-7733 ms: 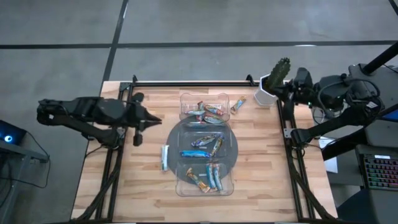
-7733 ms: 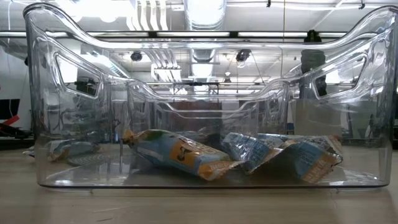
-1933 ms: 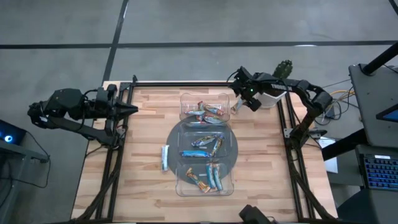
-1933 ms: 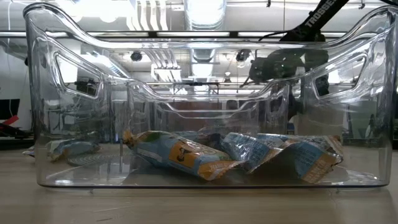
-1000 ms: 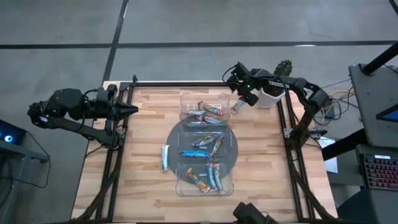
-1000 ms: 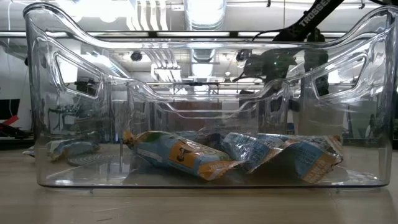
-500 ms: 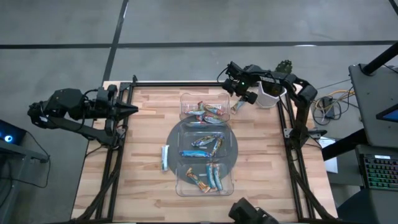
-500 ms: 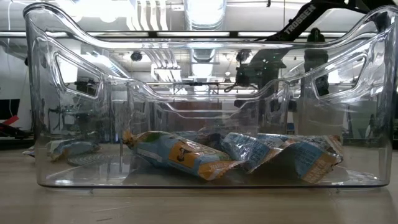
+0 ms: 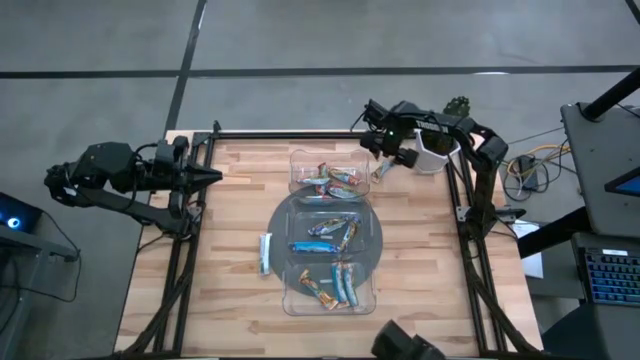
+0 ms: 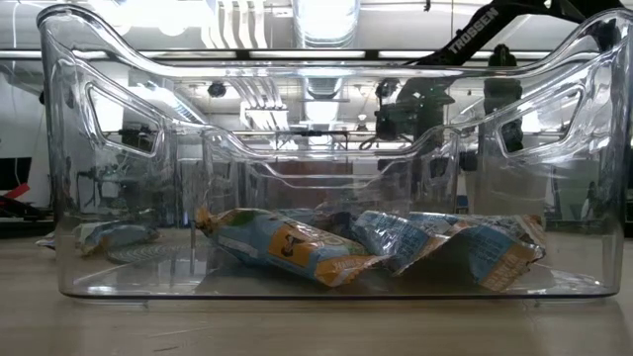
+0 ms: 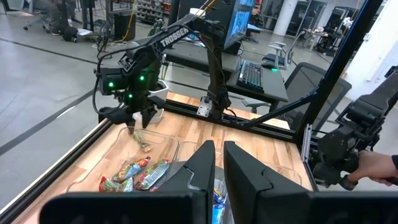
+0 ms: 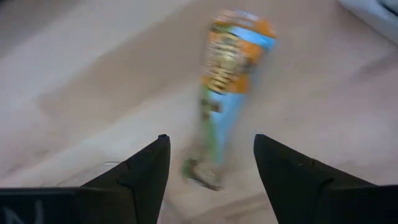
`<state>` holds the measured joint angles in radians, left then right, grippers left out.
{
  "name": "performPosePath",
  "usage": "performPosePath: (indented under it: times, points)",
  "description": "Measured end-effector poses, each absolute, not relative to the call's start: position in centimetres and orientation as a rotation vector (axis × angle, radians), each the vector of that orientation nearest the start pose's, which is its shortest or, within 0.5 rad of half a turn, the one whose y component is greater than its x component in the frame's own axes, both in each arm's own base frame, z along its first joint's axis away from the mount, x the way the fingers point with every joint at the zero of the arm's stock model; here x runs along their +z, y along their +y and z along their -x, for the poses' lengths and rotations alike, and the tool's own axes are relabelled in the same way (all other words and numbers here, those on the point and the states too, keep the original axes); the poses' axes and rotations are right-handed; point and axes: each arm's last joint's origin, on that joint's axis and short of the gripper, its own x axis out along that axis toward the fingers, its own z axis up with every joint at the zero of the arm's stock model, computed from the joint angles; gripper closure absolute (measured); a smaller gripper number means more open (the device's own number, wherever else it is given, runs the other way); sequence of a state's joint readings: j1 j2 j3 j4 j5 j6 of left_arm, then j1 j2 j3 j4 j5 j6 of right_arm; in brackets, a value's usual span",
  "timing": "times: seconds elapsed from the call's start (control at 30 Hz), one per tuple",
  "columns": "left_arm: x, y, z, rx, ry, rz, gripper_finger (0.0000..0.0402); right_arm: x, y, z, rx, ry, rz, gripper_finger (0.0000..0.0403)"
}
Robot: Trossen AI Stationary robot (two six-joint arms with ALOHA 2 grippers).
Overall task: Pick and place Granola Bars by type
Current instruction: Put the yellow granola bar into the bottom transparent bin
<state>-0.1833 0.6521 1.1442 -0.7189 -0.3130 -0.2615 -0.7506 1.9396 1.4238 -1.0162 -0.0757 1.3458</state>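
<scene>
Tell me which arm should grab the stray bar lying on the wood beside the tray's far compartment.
Right. Its open claw hovers over that bar, framing it in the wrist view. The left claw is shut, parked at the table's left edge.

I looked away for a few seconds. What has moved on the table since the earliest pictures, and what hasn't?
The right arm swung in from beside the table; its right pincer now hovers open over the loose granola bar at the far edge, not yet gripping it. The left arm drew back, and its left pincer, shut, waits at the table's left edge. The bars in the clear tray lie unchanged.
</scene>
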Motion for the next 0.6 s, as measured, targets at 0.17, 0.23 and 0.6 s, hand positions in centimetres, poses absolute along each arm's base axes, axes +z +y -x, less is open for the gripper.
performPosePath:
  times: [0.17, 0.23, 0.6]
  points:
    - [41.1, -0.8, -9.1, 0.157, 0.202, 0.204, 0.0384, 18.0, -24.1, -26.4, -1.541, 0.913, -1.677, 0.0179]
    - [41.1, -0.8, -9.1, 0.156, 0.202, 0.202, 0.0384, 17.8, -23.9, -26.3, -1.550, 0.919, -1.678, 0.0179]
    - [41.1, -0.8, -9.1, 0.157, 0.202, 0.200, 0.0384, 17.2, -23.5, -26.4, -1.640, 0.862, -1.672, 0.0179]
